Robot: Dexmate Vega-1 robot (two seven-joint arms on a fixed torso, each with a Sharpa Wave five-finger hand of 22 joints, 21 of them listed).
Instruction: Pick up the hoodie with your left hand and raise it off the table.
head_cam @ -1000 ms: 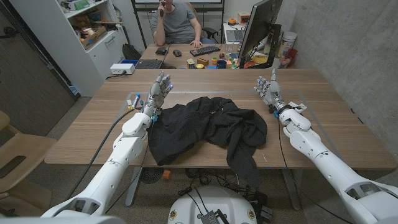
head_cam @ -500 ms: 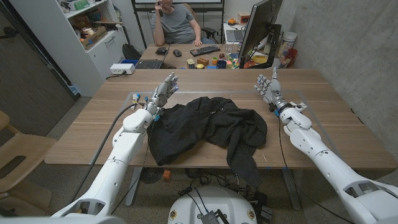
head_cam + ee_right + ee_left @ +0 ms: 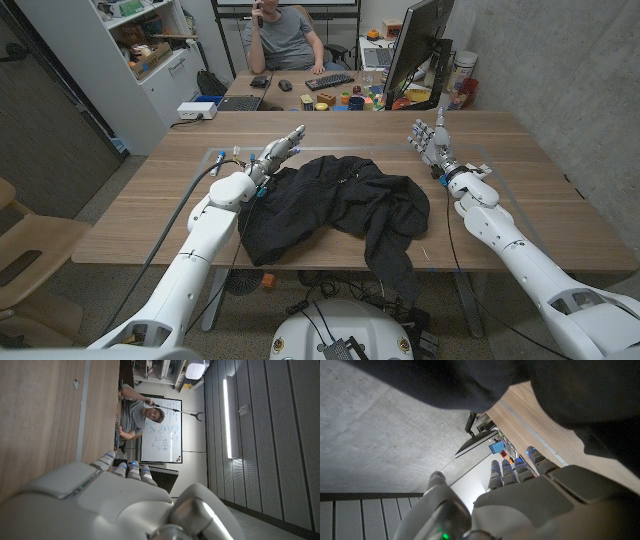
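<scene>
Hovering with fingers straight and empty, left hand [image 3: 281, 151] just above the hoodie [image 3: 335, 205] at its far-left edge, cloth sprawling rightward toward the distant right hand [image 3: 428, 140].

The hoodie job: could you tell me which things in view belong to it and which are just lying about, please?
Belongs to the job:
- black hoodie, crumpled on the table
- left hand, open, at the hoodie's far left edge

Just about:
- right hand, open, upright
- monitor
- keyboard
- person seated behind
</scene>
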